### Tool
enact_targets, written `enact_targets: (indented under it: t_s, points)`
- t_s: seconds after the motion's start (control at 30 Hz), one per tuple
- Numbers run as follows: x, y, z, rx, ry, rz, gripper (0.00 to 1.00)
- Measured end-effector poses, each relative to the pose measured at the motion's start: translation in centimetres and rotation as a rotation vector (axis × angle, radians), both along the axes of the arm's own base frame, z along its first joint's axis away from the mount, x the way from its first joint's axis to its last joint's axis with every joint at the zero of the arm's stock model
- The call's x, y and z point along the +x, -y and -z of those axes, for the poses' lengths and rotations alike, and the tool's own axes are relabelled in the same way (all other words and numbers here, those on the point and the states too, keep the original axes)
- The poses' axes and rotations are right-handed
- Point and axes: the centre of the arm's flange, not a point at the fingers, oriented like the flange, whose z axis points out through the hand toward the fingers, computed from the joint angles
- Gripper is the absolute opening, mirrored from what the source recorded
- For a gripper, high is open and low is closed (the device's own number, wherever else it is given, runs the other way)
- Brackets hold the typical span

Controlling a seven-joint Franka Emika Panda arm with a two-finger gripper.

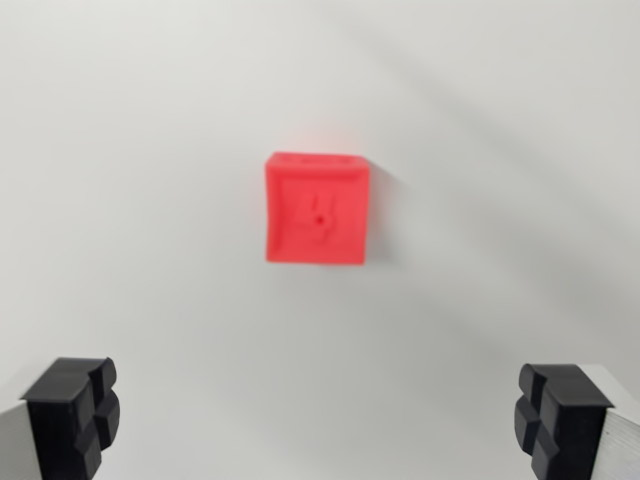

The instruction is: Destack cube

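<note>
Fingertips: Two black pads, one at the wrist view's lower left and one at its lower right, frame the bottom of the shot, each mounted on a pale metal finger.

Gripper: The gripper stands spread wide, jaws far apart, with nothing between them; it grips nothing.

Surface between: Bare white table fills the gap from the pads up to the target, crossed by faint grey shadows toward the upper right.

Red cube: A red cube sits near the middle of the frame, well apart from both pads and roughly centred between them. Its top face carries a recessed pattern with a small dark dot; the picture is soft, so finer detail cannot be read.

Stack: From this overhead angle only one red block shows. Whether a second cube lies hidden beneath it cannot be told; a sliver of its far side and a short shadow on the right are all that hint at height.

Step in hand: By the look of it, the approach. The arm hovers above the cube, lined up but not yet down on it.

Next move: Likely a straight descent, keeping the cube centred between the pads, stopping at the height of the upper block only, then closing on two opposite faces.

Risk: Going too low could catch or nudge whatever sits underneath; the cube's slight skew to the jaw line may call for a small wrist turn.
</note>
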Motion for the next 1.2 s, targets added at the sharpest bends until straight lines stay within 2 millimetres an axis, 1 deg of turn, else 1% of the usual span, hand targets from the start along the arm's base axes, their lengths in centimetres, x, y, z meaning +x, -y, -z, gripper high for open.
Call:
enact_targets:
  t_s: [0.3,0.57,0.9,1.2]
  points:
    - [0.0,0.0,-3.5,0.001,0.000,0.000,1.00]
    - [0.0,0.1,-6.1,0.001,0.001,0.000,1.00]
    - [0.0,0.1,-8.4,0.002,0.000,0.000,1.00]
    - [0.1,0.1,-9.5,0.002,0.000,0.000,1.00]
